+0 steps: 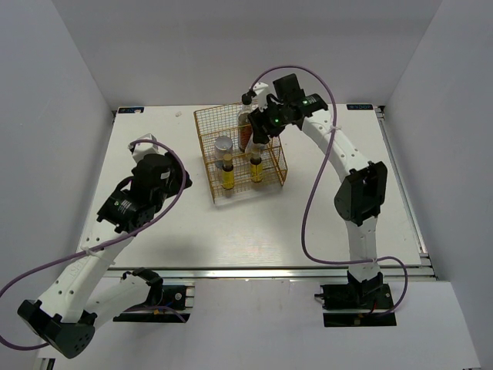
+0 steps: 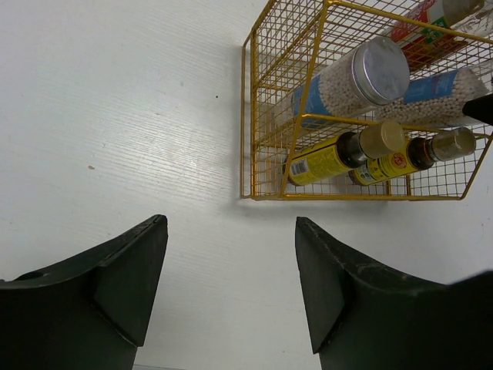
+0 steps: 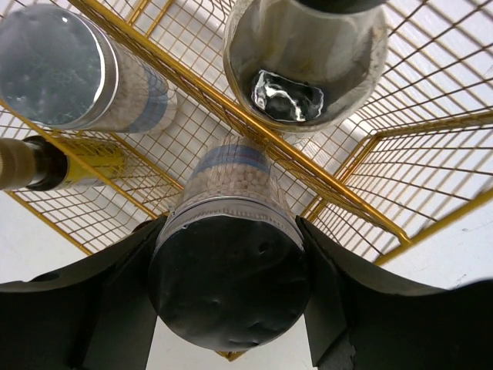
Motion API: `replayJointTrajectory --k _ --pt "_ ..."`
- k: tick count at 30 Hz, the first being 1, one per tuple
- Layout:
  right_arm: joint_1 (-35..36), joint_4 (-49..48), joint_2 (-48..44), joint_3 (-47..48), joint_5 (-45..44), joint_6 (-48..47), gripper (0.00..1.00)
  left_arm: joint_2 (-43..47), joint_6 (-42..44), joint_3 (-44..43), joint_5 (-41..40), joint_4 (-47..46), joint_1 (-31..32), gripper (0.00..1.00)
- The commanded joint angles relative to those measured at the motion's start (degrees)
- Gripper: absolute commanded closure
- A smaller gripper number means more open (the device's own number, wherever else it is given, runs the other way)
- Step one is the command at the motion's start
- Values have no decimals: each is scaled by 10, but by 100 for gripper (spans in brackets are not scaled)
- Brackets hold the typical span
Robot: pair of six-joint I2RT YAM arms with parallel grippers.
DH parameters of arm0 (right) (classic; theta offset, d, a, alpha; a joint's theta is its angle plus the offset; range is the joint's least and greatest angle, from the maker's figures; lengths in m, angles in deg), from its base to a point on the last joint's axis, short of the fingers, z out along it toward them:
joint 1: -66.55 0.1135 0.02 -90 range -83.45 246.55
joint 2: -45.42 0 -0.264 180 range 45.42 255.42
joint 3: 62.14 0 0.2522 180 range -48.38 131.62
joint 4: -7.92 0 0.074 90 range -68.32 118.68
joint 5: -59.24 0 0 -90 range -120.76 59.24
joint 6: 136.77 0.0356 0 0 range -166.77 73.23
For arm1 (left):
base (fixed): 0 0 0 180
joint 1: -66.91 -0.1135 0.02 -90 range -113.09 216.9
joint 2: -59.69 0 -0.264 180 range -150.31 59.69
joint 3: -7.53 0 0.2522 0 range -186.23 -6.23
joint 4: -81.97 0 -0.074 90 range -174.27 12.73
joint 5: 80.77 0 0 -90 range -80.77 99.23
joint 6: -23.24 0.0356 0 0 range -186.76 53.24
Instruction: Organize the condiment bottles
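Nearly done: right gripper was clamped on a white cylindrical grey-lidded bottle inside the gold wire rack, beside a second white bottle, two small amber-yellow bottles and a tall dark brown bottle. Only release looked left. Left gripper hung apart, empty. Only the right wrist view showed the clamp; the left wrist view showed both amber-yellow bottles.

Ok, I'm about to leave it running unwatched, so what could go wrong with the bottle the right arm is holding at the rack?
1. The white bottle clamped in the right gripper sits right against a rack wire; lowered off-line, it may catch on it and tip.
2. The dark bottle stands close beside it, so the gripper might knock it on release.
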Motion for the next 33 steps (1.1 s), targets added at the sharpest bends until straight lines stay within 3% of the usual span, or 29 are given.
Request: replayJointTrajectory --k 1,8,14,21,33 --pt "9 -40 -2 33 -20 -8 80 12 -4 -3 -10 7 0 23" --pt "11 -46 7 34 -29 -7 50 14 -7 -3 -10 11 0 23" --pt "12 -46 7 36 -22 -6 33 14 -10 -3 -8 7 1 23" --pt "12 -44 4 37 -11 -5 26 14 -9 -4 -7 5 0 23" --pt "12 -36 -31 36 6 -6 24 21 -11 -9 -8 8 1 22"
